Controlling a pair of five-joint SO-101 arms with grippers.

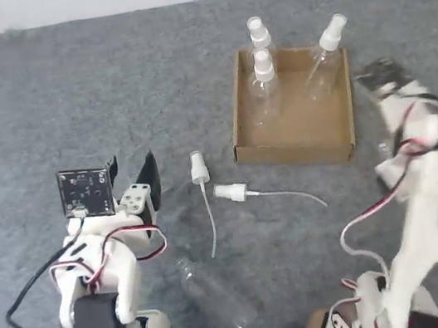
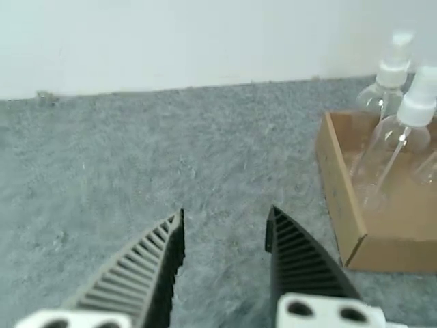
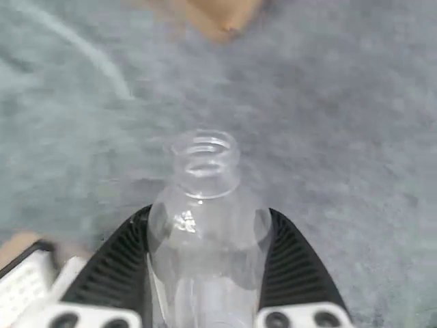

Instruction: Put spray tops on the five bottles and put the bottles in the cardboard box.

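The cardboard box [image 1: 293,130] lies on the grey carpet and holds three clear bottles with white spray tops [image 1: 262,81], [image 1: 259,35], [image 1: 325,53]. On the carpet in front of the box lie two loose spray tops with long tubes [image 1: 198,170], [image 1: 232,192]. An uncapped clear bottle [image 1: 215,291] lies on its side between the arms. My right gripper [image 3: 208,219] is shut on another uncapped bottle [image 3: 205,171], held near the box's front right corner. To the left of the spray tops, my left gripper [image 2: 225,219] hangs open and empty above the carpet [image 2: 136,171].
From the left wrist view the box's near wall [image 2: 338,198] and two capped bottles [image 2: 399,137] stand to one side. A pale wall borders the carpet at the back. Cables hang from both arms.
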